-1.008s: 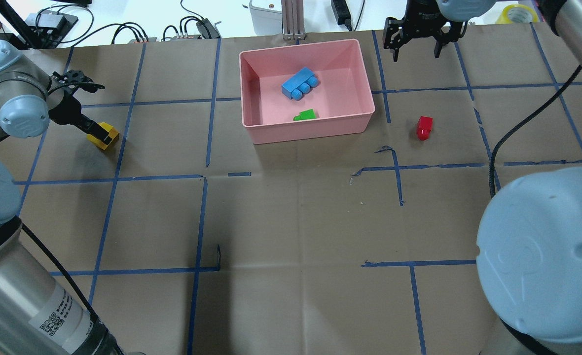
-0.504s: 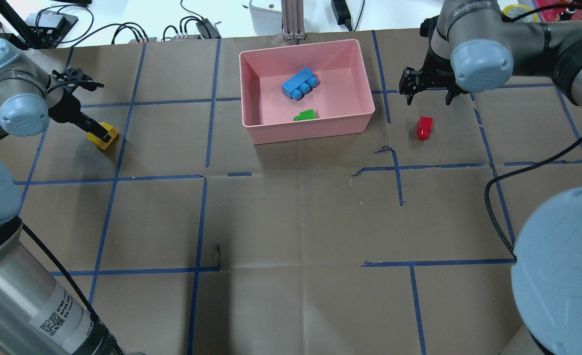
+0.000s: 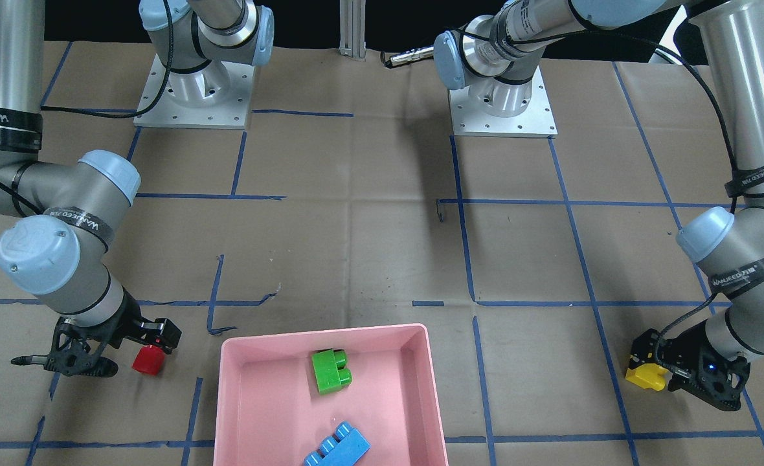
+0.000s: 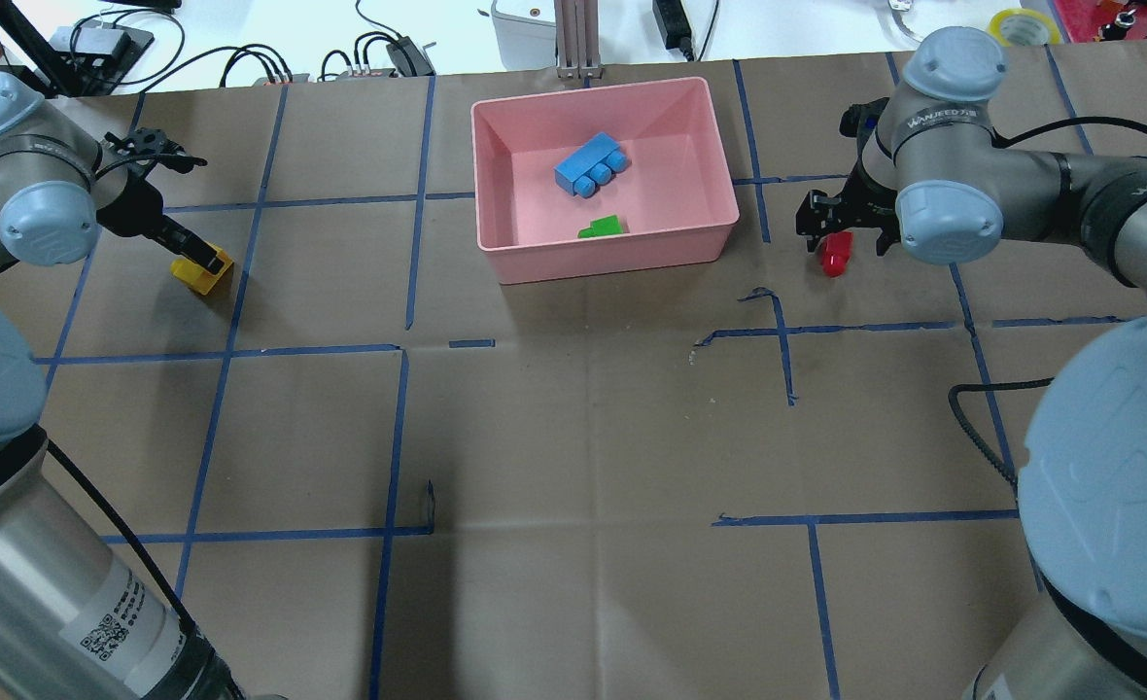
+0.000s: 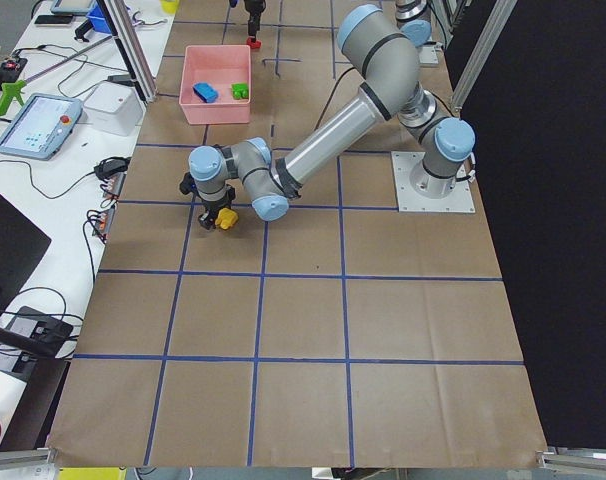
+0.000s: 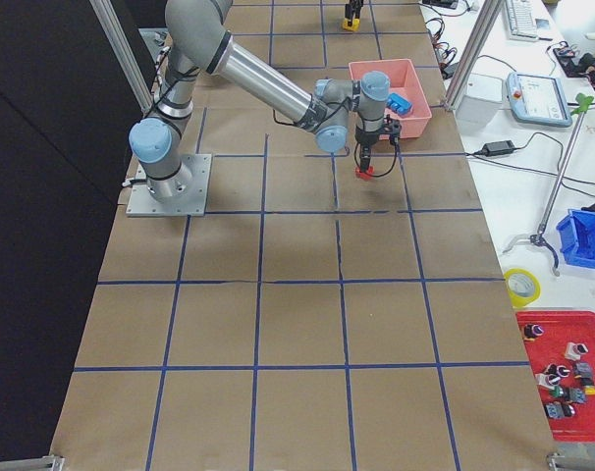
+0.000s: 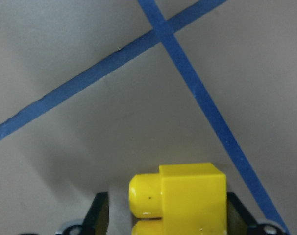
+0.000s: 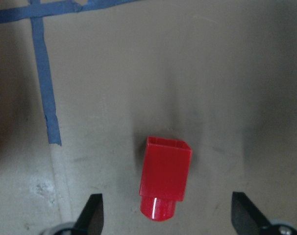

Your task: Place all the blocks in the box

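The pink box (image 4: 612, 255) stands at the far middle of the table and holds the blue block (image 4: 591, 165) and the green block (image 4: 603, 227). The yellow block (image 4: 201, 275) lies on the table at the left. My left gripper (image 4: 199, 262) is open and straddles it; in the left wrist view the yellow block (image 7: 187, 196) sits between the two fingers. The red block (image 4: 834, 255) lies to the right of the box. My right gripper (image 4: 844, 233) is open just over it, with the red block (image 8: 165, 178) between the fingertips (image 8: 94, 215).
Blue tape lines grid the brown paper table cover. Cables, power bricks and a metal post (image 4: 573, 39) lie beyond the far edge, and a tape roll (image 4: 1021, 24) sits at the far right. Both arm bases (image 3: 194, 90) stand on the robot's side.
My right arm has swung from the table's far edge toward me and come down over the red block. My left gripper has stayed around the yellow block. No block has moved.
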Controlling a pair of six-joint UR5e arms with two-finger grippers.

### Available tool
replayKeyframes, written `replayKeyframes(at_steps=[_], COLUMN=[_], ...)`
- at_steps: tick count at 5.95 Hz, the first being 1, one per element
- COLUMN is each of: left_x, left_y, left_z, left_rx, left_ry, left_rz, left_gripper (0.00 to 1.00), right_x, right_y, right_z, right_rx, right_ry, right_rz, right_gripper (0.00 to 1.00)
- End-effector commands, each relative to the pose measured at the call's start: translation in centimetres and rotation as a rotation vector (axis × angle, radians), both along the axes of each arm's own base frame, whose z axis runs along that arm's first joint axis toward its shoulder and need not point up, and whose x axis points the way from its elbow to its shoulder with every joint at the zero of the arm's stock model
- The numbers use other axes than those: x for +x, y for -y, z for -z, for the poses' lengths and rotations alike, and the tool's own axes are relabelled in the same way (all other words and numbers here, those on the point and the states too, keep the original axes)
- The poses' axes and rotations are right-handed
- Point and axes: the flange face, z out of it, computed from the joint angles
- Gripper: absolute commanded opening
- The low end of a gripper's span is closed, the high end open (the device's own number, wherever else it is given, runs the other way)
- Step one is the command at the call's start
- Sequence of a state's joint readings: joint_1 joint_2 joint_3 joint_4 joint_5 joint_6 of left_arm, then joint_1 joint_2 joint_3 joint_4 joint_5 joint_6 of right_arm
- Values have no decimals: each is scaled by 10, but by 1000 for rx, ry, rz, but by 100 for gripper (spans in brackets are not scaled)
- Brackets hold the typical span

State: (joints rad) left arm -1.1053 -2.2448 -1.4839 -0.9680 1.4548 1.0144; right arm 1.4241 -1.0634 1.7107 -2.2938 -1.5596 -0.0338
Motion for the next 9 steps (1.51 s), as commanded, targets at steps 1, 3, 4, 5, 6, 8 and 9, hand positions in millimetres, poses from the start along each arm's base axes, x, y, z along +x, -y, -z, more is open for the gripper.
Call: replayKeyframes(at_steps=[1, 3, 4, 5, 6, 8, 9], left_x=[1, 0, 2, 5, -10, -41, -92], left_y=[0, 1, 7, 25, 43, 73, 84], left_z=[-1, -9, -25, -69, -124, -220, -237], left_rx=[-4, -15, -41, -95, -83, -29, -23], left_ry=[0, 7, 20, 51, 47, 12, 3], left_rz=[3, 2, 0, -1, -12, -143, -201], left_gripper=[48, 13, 0, 0, 0, 0, 0], right_x=[0, -1, 0, 1, 2, 3, 3], right_y=[5, 10, 10, 6, 0, -1, -1], right_z=[6, 14, 15, 19, 23, 23, 21], right_rx=[-29, -62, -60, -49, -37, -35, -30], right_ry=[-7, -15, -13, -14, -8, -4, -4], right_rz=[-4, -5, -5, -6, -5, -7, -7], right_gripper=[92, 89, 87, 87, 69, 31, 14])
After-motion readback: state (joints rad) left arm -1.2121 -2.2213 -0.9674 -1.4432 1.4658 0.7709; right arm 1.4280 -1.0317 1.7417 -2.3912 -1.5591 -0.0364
